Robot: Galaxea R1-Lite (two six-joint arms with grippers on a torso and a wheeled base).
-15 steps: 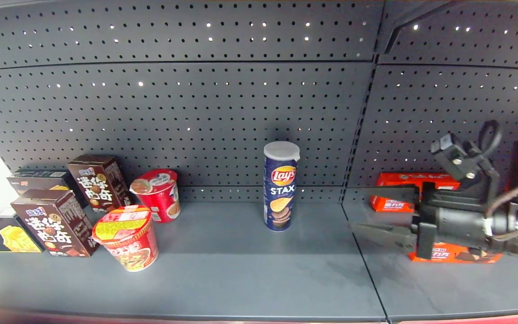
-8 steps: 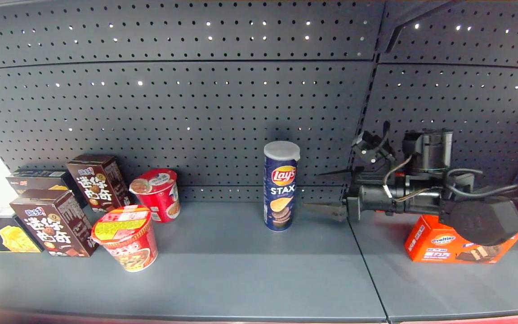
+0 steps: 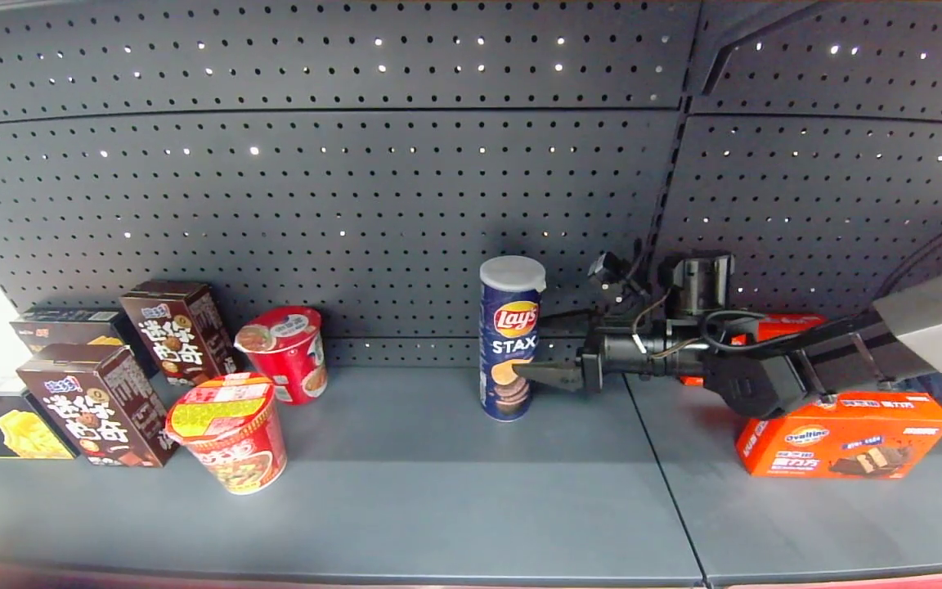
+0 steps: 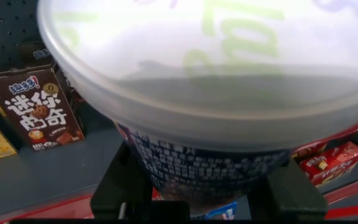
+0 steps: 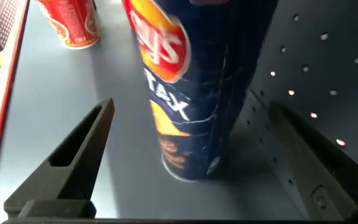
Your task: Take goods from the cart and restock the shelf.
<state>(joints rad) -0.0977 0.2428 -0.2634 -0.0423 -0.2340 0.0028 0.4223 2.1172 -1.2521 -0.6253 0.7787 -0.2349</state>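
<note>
Chip can [image 3: 511,335] stands between right end effector's [image 3: 538,345] spread fingers [image 5: 73,155]

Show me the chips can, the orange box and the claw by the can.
chips can [image 3: 511,343], head view, label middle.
orange box [image 3: 843,438], head view, front face.
right gripper [image 5: 190,106], right wrist view, midway between fingertips.

Lettering on chip can [image 3: 511,343], print on orange box [image 3: 843,433]
</note>
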